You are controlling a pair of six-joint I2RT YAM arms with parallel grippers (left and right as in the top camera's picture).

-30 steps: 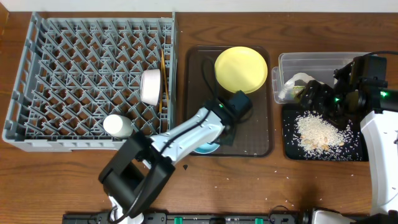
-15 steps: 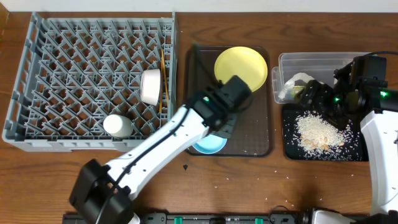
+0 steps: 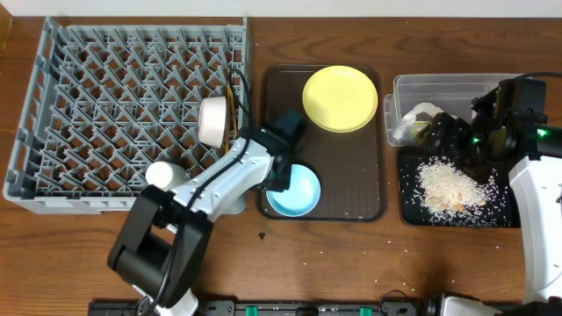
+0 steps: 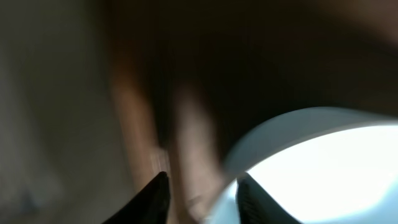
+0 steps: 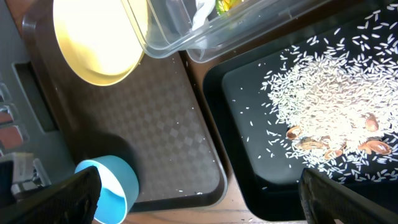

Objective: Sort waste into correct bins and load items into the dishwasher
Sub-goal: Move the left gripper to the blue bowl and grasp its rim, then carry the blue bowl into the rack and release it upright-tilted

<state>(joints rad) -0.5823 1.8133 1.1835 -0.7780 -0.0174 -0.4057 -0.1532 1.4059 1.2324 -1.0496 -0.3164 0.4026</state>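
From above, the left claw (image 3: 279, 174) is seen low at the rim of the light blue bowl (image 3: 297, 193). The bowl is sat on the brown serving tray (image 3: 351, 189). The grey dish rack (image 3: 105, 96) is found just beside this claw, on the side away from the bowl. The white bowl (image 3: 213, 121), the cream cup (image 3: 167, 176) and the chopsticks (image 3: 230, 98) are already stood in it. The yellow plate (image 3: 340, 98) is left on the tray, farther out past the claw. The right claw (image 3: 436, 133) is hung where the clear tub (image 3: 448, 88) meets the black tray (image 3: 413, 215), with the rice (image 3: 448, 186) just beside it.

In the left wrist view everything is blurred. The claw's fingertips (image 4: 160, 190) are seen a little apart. The bowl's rim is seen between them, close to one finger. It does not look squeezed yet.

In the right wrist view the fingers are spread wide and nothing is held. Rice is spread in front of them.

The bowl could be tipped or dropped if only its thin rim is pinched. It could also be banged on the rack wall if it is not lifted high enough. The cup could be knocked by the arm, which is close to it.
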